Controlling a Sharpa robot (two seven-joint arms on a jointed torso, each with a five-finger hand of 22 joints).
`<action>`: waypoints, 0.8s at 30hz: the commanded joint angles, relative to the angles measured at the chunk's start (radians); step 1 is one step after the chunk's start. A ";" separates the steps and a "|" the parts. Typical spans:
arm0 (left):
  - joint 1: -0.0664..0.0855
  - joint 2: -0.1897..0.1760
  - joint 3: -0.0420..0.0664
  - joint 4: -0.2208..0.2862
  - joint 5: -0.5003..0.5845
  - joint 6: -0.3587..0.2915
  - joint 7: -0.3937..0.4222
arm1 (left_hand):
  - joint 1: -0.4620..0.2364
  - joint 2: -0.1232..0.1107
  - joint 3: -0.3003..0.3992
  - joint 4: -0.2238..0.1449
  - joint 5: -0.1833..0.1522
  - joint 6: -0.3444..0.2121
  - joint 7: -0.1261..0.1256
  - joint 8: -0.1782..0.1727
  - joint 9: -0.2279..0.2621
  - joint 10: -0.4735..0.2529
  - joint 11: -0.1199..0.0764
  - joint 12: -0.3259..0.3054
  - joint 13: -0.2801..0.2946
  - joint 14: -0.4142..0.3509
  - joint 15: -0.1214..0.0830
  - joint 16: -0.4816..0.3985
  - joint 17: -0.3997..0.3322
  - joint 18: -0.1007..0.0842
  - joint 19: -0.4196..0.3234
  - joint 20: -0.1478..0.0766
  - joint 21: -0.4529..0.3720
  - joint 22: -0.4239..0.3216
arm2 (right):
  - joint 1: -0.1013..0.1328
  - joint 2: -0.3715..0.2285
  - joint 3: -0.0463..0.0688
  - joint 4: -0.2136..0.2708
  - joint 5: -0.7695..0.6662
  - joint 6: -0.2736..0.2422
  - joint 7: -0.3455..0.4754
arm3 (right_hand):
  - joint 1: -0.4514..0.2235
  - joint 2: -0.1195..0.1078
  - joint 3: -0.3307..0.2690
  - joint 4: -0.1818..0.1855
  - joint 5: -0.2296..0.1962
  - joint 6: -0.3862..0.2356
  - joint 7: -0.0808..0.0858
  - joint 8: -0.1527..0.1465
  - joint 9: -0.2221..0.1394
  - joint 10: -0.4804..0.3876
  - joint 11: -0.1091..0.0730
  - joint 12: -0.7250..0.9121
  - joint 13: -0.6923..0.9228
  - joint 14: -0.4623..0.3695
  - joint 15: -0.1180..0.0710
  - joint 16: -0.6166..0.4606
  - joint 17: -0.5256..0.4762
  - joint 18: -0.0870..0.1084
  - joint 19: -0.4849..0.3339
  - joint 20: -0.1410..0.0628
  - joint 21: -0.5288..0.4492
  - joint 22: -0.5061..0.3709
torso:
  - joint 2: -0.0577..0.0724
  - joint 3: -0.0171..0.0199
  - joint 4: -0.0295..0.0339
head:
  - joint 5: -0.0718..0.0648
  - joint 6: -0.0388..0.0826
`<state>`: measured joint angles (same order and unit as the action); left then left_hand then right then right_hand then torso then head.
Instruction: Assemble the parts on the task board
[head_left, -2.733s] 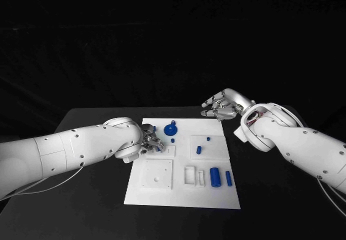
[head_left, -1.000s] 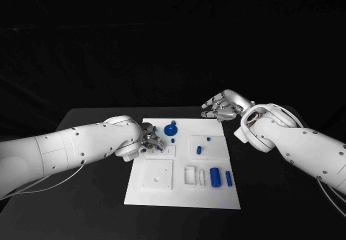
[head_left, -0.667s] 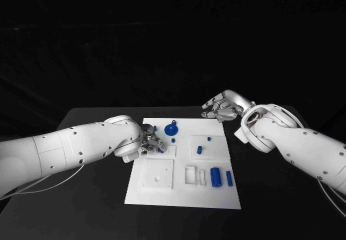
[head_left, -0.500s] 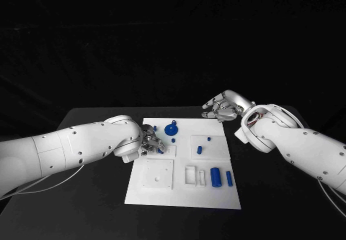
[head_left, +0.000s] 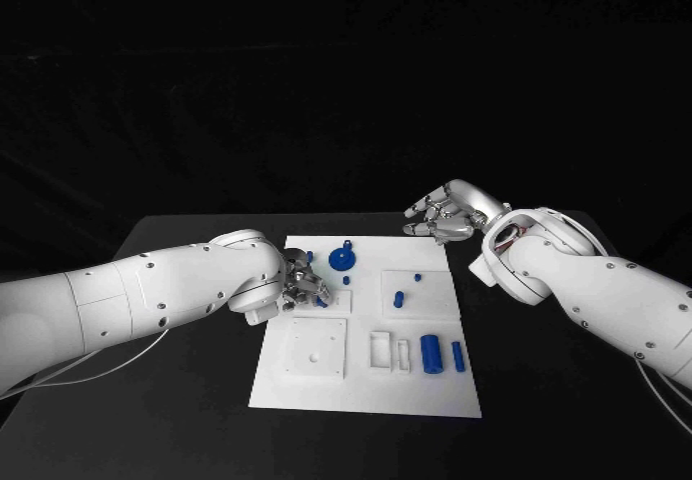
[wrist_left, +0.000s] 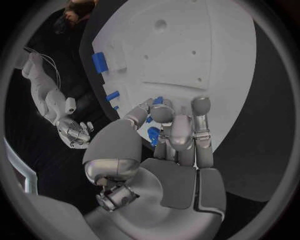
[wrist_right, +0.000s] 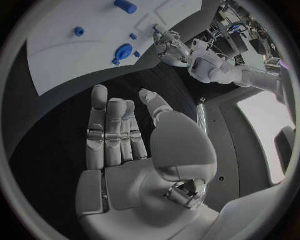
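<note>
The white task board (head_left: 368, 385) lies in the middle of the black table. My left hand (head_left: 303, 283) hovers over the board's left side, its fingers curled together. In the left wrist view a small blue part (wrist_left: 154, 134) sits pinched between the thumb and fingers (wrist_left: 181, 131). A round blue part (head_left: 342, 260) stands at the board's far end, with small blue pegs (head_left: 398, 298) near the middle. A thick blue cylinder (head_left: 430, 352) and a thin one (head_left: 457, 356) lie at the near right. My right hand (head_left: 444, 215) hangs beyond the board's far right corner, fingers apart and empty (wrist_right: 125, 135).
A raised square plate (head_left: 313, 347) with small holes sits on the board's near left, next to a rectangular slot (head_left: 381, 351). Black table surface (head_left: 188, 400) runs along both sides of the board.
My left hand has shifted slightly over the board's left side, with its fingers working on the small blue part. The right hand has stayed where it was.
</note>
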<state>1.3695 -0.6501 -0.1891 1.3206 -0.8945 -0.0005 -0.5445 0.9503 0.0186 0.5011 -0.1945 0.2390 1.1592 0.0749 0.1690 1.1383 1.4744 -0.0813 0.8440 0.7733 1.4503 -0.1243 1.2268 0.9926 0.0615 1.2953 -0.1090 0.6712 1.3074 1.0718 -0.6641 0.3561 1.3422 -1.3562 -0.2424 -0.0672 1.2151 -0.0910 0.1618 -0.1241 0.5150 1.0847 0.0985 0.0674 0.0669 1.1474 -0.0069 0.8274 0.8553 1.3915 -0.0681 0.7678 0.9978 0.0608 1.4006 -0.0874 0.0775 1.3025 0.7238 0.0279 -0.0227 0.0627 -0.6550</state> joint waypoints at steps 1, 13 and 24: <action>0.000 -0.001 0.001 0.007 -0.039 -0.024 0.015 | 0.043 0.039 0.013 -0.015 0.001 0.137 -0.127 0.002 0.001 0.035 -0.016 0.007 0.002 -0.004 0.003 0.005 0.000 0.007 -0.002 0.003 0.008 0.031 | -0.001 0.001 0.000 0.000 -0.007 0.011 0.005 | -0.012 0.001 0.008 0.000 0.006 -0.005 0.001 -0.006 -0.001 -0.005 0.001 -0.001 -0.002 -0.006 0.002 0.001 -0.002 0.005 0.001 0.004 -0.005 0.001 | 0.000 -0.0001 -0.0001 | 0.000 0.000; 0.000 -0.006 0.001 0.025 -0.074 -0.054 0.025 | 0.044 0.037 0.013 -0.016 0.005 0.140 -0.128 0.001 0.000 0.035 -0.018 0.008 0.001 -0.001 0.002 0.007 0.003 0.007 0.002 0.002 0.016 0.033 | -0.002 0.000 0.000 0.000 -0.007 0.011 0.004 | -0.012 0.001 0.008 0.000 0.006 -0.005 0.001 -0.006 -0.001 -0.005 0.001 -0.001 -0.002 -0.006 0.002 0.001 -0.002 0.005 0.001 0.004 -0.005 0.001 | 0.000 -0.0008 0.0005 | -0.002 -0.001; -0.001 0.002 0.001 0.021 -0.079 -0.050 0.025 | 0.044 0.037 0.013 -0.015 0.003 0.140 -0.128 0.000 0.000 0.035 -0.017 0.008 0.000 -0.002 0.002 0.006 0.001 0.007 0.002 0.002 0.015 0.033 | -0.002 0.001 0.000 0.000 -0.007 0.010 0.004 | -0.012 0.001 0.008 0.000 0.006 -0.005 0.001 -0.005 -0.001 -0.006 0.001 -0.002 -0.002 -0.007 0.002 0.001 -0.002 0.005 0.000 0.004 -0.006 0.000 | 0.000 0.0003 0.0005 | 0.000 -0.001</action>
<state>1.3689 -0.6509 -0.1887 1.3416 -0.9625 -0.0419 -0.5322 0.9503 0.0186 0.5000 -0.1962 0.2390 1.1596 0.0753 0.1656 1.1367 1.4777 -0.0783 0.8481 0.7741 1.4490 -0.1228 1.2268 0.9944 0.0615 1.2953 -0.1090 0.6832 1.3080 1.0702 -0.6639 0.3561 1.3414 -1.3561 -0.2421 -0.0672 1.2151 -0.0911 0.1618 -0.1241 0.5150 1.0847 0.0985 0.0674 0.0669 1.1475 -0.0068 0.8274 0.8538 1.3915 -0.0681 0.7678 0.9964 0.0609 1.4006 -0.0874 0.0775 1.3022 0.7240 0.0278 -0.0221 0.0614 -0.6567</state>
